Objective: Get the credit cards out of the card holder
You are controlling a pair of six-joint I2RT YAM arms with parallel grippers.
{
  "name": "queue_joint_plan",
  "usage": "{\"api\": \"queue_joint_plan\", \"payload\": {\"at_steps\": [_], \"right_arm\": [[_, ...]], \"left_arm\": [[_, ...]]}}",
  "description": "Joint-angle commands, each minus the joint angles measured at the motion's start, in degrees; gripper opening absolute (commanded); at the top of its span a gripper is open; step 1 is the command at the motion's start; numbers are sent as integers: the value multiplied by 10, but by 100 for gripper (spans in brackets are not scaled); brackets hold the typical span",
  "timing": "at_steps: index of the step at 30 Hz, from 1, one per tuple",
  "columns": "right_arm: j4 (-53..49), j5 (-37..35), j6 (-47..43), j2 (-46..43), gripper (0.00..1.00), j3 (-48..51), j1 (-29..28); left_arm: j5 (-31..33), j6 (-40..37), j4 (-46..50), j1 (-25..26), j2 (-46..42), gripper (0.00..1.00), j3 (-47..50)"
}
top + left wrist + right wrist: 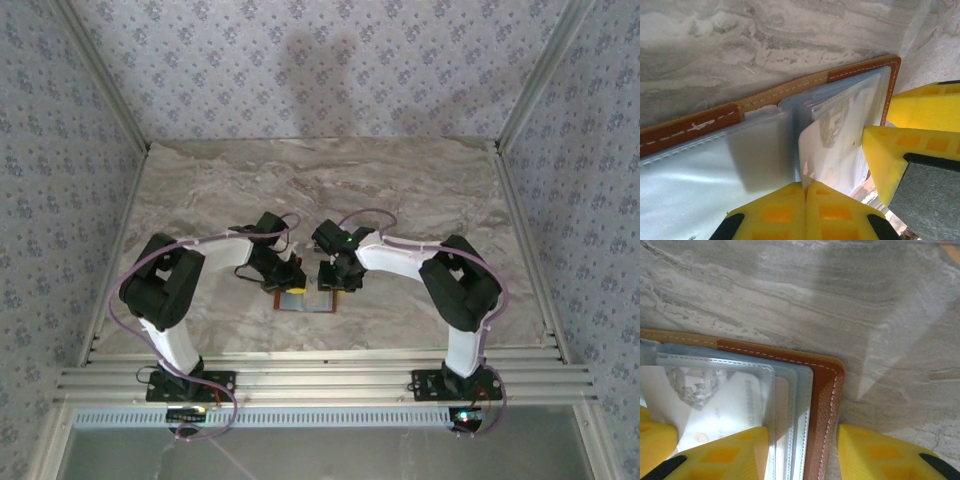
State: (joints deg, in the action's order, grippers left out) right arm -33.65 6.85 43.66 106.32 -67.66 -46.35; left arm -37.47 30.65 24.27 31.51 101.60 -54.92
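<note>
The card holder point(306, 301), orange-brown leather with pale clear sleeves inside, lies open and flat on the marble table between both arms. Its stitched rim point(690, 127) runs across the left wrist view. My left gripper point(807, 186) is shut on the near corner of a whitish credit card point(835, 150) that stands tilted up from the right half's sleeves. My right gripper point(802, 452) is open and straddles the holder's right leather edge point(825, 390): one finger rests on the sleeves over the whitish card point(715, 410), the other on the table outside. From above, the left gripper point(285, 283) and right gripper point(337, 283) meet over the holder.
The marble tabletop point(320, 190) stretches bare behind the arms. Patterned walls and metal rails enclose it on three sides. One right gripper finger point(890, 160) sits close beside the left gripper, so the two nearly touch.
</note>
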Motion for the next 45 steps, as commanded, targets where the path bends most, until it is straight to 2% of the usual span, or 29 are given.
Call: {"api": "queue_joint_plan", "payload": {"at_steps": [1, 13, 34, 45], "right_arm": [[-66, -56, -13, 34, 40, -1, -10], [-96, -69, -14, 45, 36, -2, -14], [-98, -69, -13, 33, 35, -2, -10], [-52, -16, -11, 2, 36, 10, 4]], "left_arm": [[18, -6, 23, 3, 4, 4, 2], [41, -32, 66, -19, -24, 3, 2], [50, -73, 115, -61, -60, 1, 1], [117, -128, 219, -59, -110, 0, -68]]}}
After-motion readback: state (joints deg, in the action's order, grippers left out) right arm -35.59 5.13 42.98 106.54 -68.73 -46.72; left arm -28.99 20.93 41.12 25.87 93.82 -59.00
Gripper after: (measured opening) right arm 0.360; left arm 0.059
